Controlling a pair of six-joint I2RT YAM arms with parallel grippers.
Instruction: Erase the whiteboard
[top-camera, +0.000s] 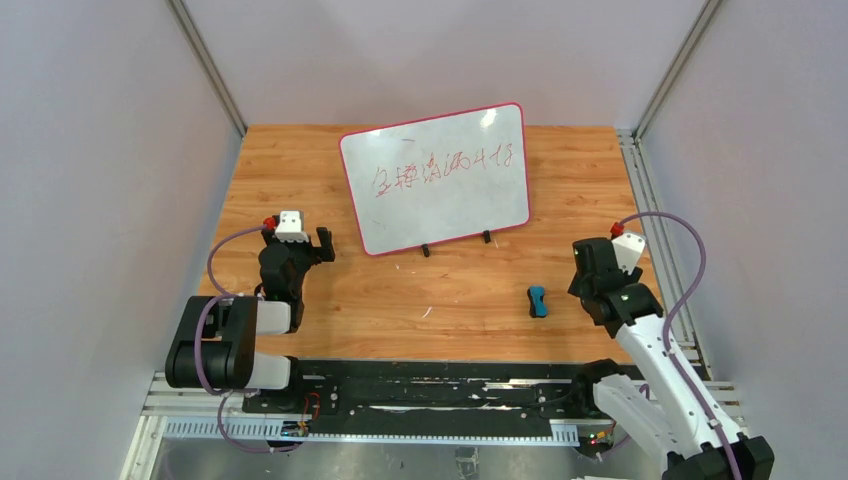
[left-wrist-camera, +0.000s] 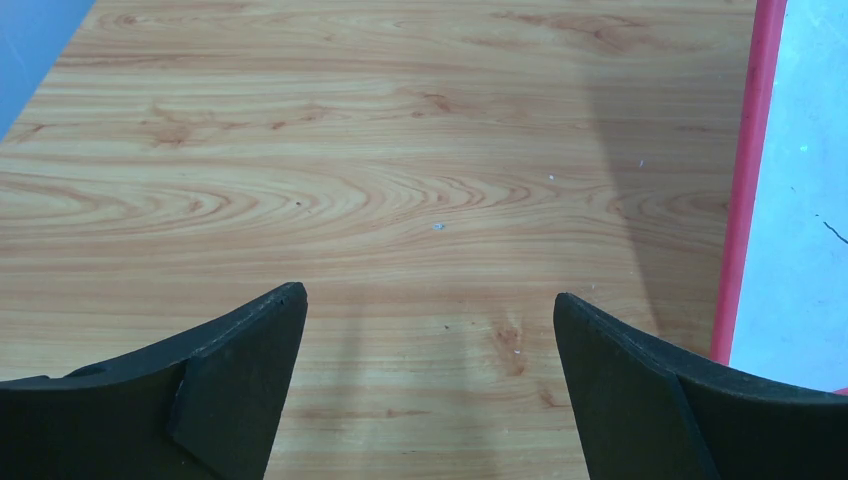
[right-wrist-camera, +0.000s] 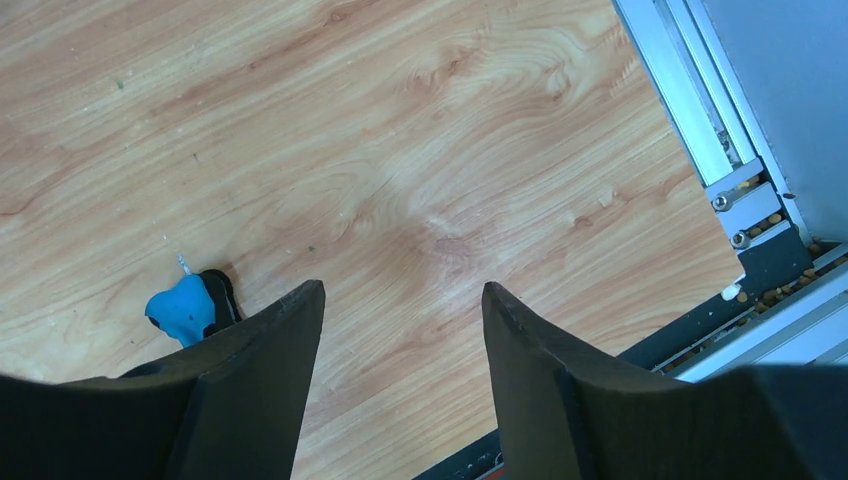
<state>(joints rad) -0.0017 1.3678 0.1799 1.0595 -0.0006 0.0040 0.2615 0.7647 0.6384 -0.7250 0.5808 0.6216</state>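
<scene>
The large white rectangular whiteboard with rounded corners and a thin red-pink frame (top-camera: 435, 180) stands tilted on two small black feet (top-camera: 487, 237) at the far middle of the light wooden table (top-camera: 300, 170), a line of red handwritten characters (top-camera: 447, 166) across its face. The left gripper (left-wrist-camera: 428, 296) hovers over bare wood with its jaws spread wide and nothing between them. The board's red edge runs just outside its right finger (left-wrist-camera: 640, 400), ahead and to that side, partly hidden by the finger in the wrist view. The right gripper (right-wrist-camera: 402, 288) is also parted, a little less widely, and holds nothing; only wood grain shows in the gap. A small blue-and-black eraser (right-wrist-camera: 185, 308) lies on the table just outside that gripper's left finger (right-wrist-camera: 250, 390), partly hidden behind it. Beyond its right finger (right-wrist-camera: 570, 390) lie the table's edge and a silver aluminium rail (right-wrist-camera: 700, 120). From above, the eraser sits nearer the right gripper's jaws than the left's, in front of the board's lower right corner and well apart from it.
</scene>
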